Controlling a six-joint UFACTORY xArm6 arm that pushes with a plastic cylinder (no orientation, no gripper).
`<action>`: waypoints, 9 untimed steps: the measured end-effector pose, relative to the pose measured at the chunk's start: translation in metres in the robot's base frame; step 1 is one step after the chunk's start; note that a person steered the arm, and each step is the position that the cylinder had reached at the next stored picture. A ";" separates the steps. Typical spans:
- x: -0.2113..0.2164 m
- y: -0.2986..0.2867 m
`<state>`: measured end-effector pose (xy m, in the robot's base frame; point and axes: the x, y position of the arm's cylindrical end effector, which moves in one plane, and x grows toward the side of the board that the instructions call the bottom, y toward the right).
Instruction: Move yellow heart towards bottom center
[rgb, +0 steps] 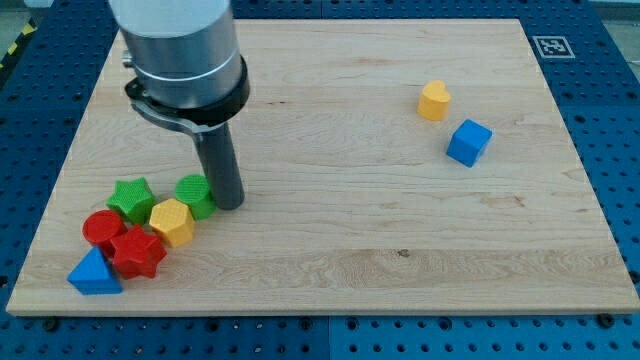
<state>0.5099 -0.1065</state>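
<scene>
The yellow heart (434, 100) lies on the wooden board at the view's upper right, with a blue cube (468, 142) just below and to its right. My tip (230, 204) is far to the left of the heart, at the view's left middle. It stands right beside a green block (195, 195), touching or nearly touching its right side.
A cluster sits at the view's lower left: a green star (131, 198), a yellow hexagon (172, 222), a red round block (102, 228), a red star (137, 251) and a blue triangle (94, 273). The board's edge (320, 312) runs along the view's bottom.
</scene>
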 end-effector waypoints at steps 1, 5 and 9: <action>-0.006 0.038; -0.232 0.259; -0.141 0.245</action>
<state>0.3687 0.1389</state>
